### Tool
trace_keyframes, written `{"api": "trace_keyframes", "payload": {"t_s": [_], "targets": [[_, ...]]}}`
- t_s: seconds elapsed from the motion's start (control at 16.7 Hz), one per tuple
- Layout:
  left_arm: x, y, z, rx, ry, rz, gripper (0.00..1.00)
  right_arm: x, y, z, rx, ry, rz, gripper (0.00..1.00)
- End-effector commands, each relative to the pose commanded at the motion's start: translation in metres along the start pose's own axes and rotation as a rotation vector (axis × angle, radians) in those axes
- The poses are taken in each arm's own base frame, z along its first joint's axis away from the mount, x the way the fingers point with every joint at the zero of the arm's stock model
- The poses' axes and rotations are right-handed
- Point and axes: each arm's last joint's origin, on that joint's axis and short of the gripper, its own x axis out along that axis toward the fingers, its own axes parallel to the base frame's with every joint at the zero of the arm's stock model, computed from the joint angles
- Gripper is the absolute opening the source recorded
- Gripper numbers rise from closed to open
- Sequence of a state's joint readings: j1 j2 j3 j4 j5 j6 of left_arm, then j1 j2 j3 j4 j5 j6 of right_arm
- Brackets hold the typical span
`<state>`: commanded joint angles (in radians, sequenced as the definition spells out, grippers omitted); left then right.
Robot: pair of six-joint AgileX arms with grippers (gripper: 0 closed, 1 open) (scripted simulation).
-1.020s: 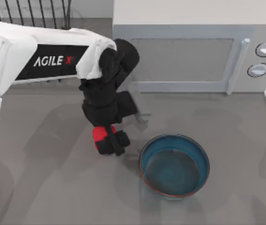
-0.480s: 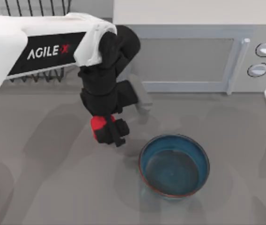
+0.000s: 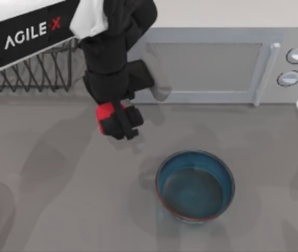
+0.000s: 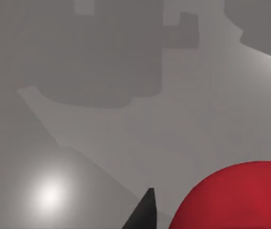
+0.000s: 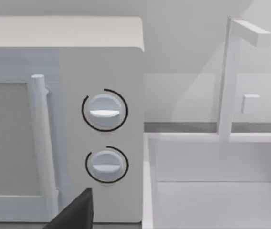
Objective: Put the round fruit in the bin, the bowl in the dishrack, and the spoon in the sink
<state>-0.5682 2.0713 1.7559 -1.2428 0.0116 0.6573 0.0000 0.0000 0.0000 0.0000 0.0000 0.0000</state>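
gripping the round fruit (image 3: 105, 112), the left gripper (image 3: 116, 122) has its black fingers (image 3: 126, 124) closed against the red ball, which shows at the gripper's left side in the top view. in the left wrist view the red fruit (image 4: 235, 198) bulges at the frame's edge beside one dark fingertip (image 4: 144, 212), with bare grey table surface and blocky shadows beyond; whether the fruit is clear of the table cannot be told for sure. the left arm (image 3: 31, 34), white with a black wrist, reaches in from the table's far left corner.

the bowl (image 3: 195, 185), blue-teal inside with a reddish-brown rim, sits upright on the grey table (image 3: 60, 210) toward the near edge, right of the middle and well apart from the gripper.

the dishrack (image 3: 39, 73), black wire, stands at the far left edge, partly under the arm. the microwave (image 3: 217, 63), pale grey with a handle and two round knobs (image 3: 294, 65), lines the far edge to the right.

the right wrist view looks at the microwave's knobs (image 5: 105, 137) and a white sink (image 5: 212, 191) just beside it with its faucet (image 5: 235, 71); a dark finger tip (image 5: 76, 212) of the right gripper shows, and its jaw state cannot be told.
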Motion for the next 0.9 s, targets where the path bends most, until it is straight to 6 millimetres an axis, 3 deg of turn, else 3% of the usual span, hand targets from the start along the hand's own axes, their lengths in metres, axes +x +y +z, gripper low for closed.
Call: {"api": "trace_keyframes", "payload": {"t_s": [0.48, 0.9], "targets": [[-0.002, 0.006, -0.01, 0.072, 0.01, 0.002, 0.0, 0.0, 0.0, 0.0, 0.0, 0.0, 0.0, 1.0], [-0.022, 0.025, -0.07, 0.465, 0.046, 0.014, 0.0, 0.0, 0.0, 0.0, 0.0, 0.0, 0.0, 1.0]]}}
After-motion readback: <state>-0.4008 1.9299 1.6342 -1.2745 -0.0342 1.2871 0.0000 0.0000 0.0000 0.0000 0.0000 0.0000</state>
